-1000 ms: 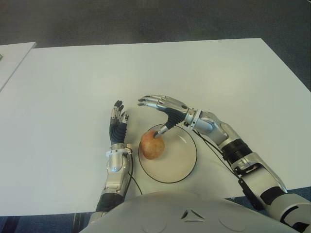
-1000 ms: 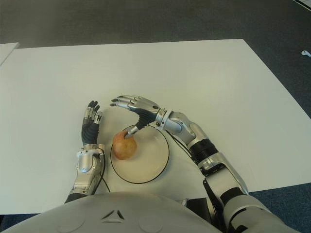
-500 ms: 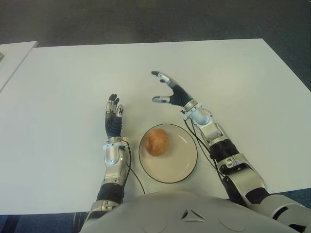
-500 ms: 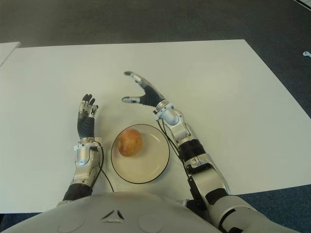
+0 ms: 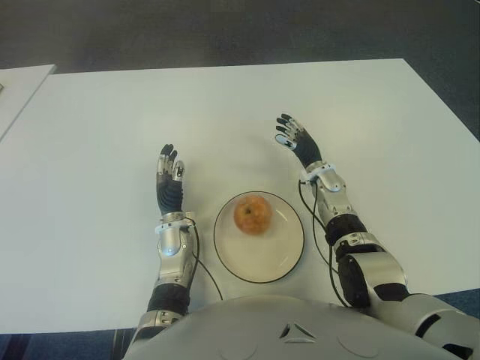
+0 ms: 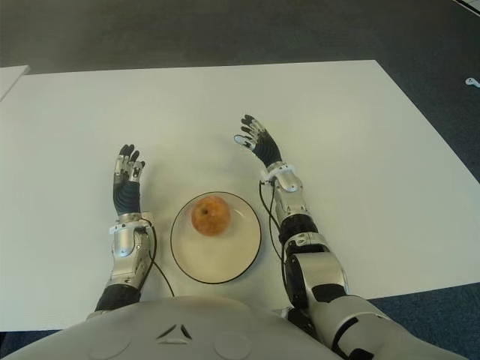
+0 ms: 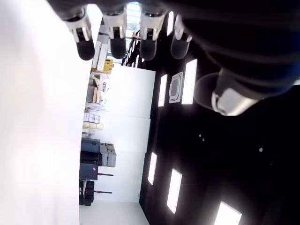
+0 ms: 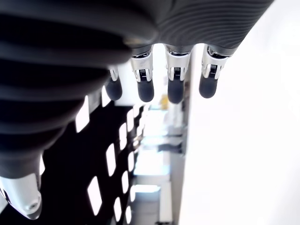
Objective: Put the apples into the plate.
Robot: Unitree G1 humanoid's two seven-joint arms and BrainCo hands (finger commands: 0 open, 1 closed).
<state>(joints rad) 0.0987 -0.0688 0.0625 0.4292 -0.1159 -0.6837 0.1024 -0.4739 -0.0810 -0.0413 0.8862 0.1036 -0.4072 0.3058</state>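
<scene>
Left eye view: we take the plate (image 5: 281,259) as our landmark. It is a round cream plate with a dark rim, lying on the white table (image 5: 97,135) close to the robot's torso. We see one apple (image 5: 252,214) sitting inside the plate, in the half farther from the torso. The left hand (image 5: 169,184) shows to the left of the plate, apart from its rim, fingers extended and holding nothing. The right hand (image 5: 297,142) shows beyond the plate and to its right, well clear of the apple, fingers spread and empty.

Right eye view: we find the same layout; the apple is inside the plate and neither hand touches it.

Left wrist view: we see the left hand's fingertips (image 7: 86,47) straight and side by side, with nothing between them and the thumb.

Right wrist view: we see the right hand's fingertips (image 8: 146,89) extended in a row, relaxed and grasping nothing.
</scene>
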